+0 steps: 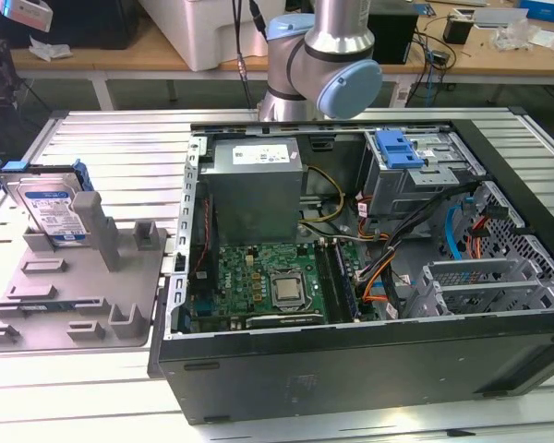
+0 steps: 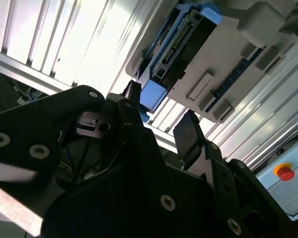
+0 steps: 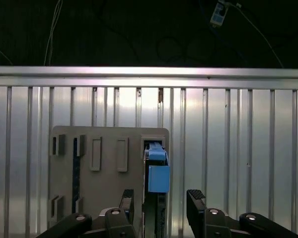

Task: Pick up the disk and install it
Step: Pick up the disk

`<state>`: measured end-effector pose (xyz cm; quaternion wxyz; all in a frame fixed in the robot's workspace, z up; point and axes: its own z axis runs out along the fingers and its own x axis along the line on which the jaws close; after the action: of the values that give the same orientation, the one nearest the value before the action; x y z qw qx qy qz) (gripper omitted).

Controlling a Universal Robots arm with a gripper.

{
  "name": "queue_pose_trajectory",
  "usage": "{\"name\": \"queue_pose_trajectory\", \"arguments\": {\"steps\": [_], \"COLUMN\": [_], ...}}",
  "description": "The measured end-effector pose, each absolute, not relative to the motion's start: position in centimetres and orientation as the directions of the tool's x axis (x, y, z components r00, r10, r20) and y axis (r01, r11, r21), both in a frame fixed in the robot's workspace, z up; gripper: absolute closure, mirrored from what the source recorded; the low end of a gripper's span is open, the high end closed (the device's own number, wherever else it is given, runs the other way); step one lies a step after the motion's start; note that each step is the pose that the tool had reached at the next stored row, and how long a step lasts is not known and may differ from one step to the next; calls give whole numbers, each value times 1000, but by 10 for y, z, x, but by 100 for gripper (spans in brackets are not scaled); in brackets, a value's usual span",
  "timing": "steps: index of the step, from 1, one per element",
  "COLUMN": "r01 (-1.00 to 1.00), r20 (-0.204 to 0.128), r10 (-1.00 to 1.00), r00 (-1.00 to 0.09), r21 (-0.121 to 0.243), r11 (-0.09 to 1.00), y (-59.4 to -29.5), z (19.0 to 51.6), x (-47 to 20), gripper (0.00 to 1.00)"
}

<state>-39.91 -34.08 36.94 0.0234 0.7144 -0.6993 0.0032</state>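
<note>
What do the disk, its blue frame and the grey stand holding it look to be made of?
By look, the disk has a metal casing, going by the silvery edge around a glossy blue-and-white paper or film label. Its blue frame is likely moulded plastic, with a uniform matte colour. The grey stand is probably plastic too: dull, even grey with blocky posts.

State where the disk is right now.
The disk stands on edge in the grey holder tray at the exterior view's left, outside the open computer case; in the first wrist view the open hand hovers near it.
</note>
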Motion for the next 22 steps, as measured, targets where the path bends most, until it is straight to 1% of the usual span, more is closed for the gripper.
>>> {"name": "queue_pose_trajectory", "arguments": {"steps": [8,16,22], "r01": [-999,-997,-997], "r20": [39,45,46], "r10": [-999,-996,-996], "r00": [32,74,74], "r21": [30,33,33], "r11": [-31,-72,-72], "y": [-341,-341,-346], "z": [368,363,362], "x": [-399,-400,-400], "gripper": [46,46,46]}}
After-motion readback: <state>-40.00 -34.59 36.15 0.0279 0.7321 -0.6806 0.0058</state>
